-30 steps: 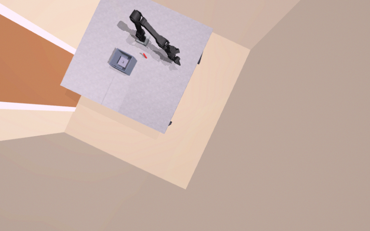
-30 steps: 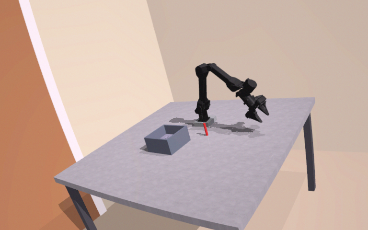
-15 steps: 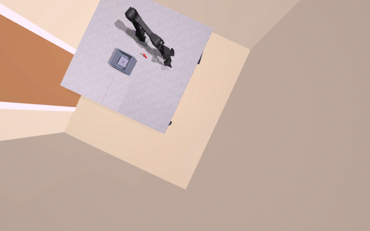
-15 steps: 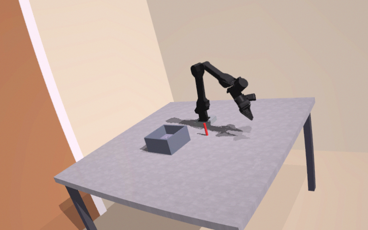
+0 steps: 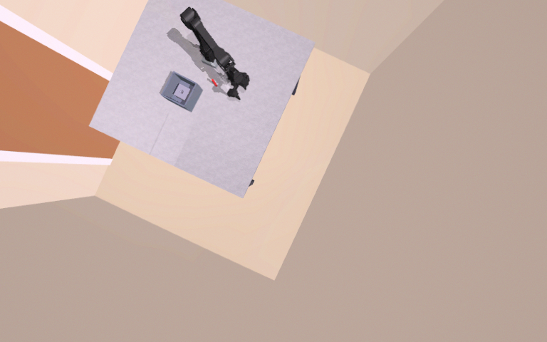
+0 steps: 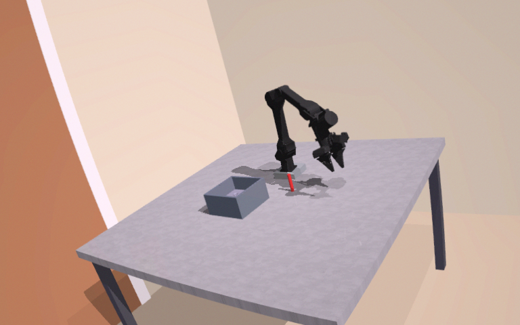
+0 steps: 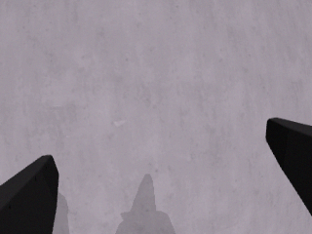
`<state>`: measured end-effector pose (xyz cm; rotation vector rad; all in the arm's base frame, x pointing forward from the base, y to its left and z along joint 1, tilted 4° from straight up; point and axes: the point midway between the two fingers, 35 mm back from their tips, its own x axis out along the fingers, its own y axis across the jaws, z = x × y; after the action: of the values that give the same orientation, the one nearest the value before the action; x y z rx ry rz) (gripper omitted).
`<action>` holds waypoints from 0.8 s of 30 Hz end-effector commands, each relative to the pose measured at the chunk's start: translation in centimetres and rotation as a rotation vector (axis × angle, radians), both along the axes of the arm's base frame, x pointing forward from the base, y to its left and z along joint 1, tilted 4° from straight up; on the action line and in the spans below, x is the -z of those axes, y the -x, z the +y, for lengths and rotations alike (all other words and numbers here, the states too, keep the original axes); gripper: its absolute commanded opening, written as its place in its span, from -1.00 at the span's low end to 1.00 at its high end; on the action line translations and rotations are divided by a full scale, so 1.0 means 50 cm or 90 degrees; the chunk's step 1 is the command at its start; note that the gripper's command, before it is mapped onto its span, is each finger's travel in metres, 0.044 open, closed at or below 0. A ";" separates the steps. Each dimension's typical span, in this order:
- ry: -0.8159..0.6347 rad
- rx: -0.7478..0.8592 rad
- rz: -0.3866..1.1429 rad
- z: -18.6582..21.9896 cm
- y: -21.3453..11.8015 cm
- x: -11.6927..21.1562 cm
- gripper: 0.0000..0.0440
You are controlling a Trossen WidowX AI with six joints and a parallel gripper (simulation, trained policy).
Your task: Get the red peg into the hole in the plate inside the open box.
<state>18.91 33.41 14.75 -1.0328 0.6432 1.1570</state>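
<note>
Peg (image 5: 214,83) (image 6: 290,183) first: it stands upright on the table (image 5: 217,153) (image 6: 229,248) (image 7: 146,73), off to one side of my hand (image 5: 243,93) (image 6: 337,168) (image 7: 161,138) and apart from it. My fingers are spread wide, with nothing pinched between them. Close up, their two dark tips reach in from opposite sides, and past them I see only the grey tabletop, with a pointed shadow (image 7: 143,210) low in the middle; the peg is out of that close view. I hold the hand above the table, fingertips angled downward and clear of the surface. A little farther from the hand than the peg, the box (image 5: 195,98) (image 6: 222,204) sits open at the top, its blue-grey walls upright. The peg is outside it, between it and my hand as seen from above, touching neither. Down inside the box I can make out the pale plate (image 5: 177,92) (image 6: 237,192), with a small round mark near its middle; the hole's details are too small for me to tell. Back along my arm (image 5: 214,48) (image 6: 282,122), which rises to a high elbow and bends down to the hand, the foot rests on a pale base (image 6: 300,168). Farther out, dark legs (image 6: 437,214) carry the table above the light floor (image 5: 201,205).
</note>
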 end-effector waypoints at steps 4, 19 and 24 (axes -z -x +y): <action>-0.001 0.117 0.051 -0.052 -0.011 -0.006 1.00; 0.010 0.426 0.174 -0.177 -0.018 0.004 1.00; 0.013 0.532 0.208 -0.217 -0.015 0.010 1.00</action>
<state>19.71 23.37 14.14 -0.5242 1.1807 0.6185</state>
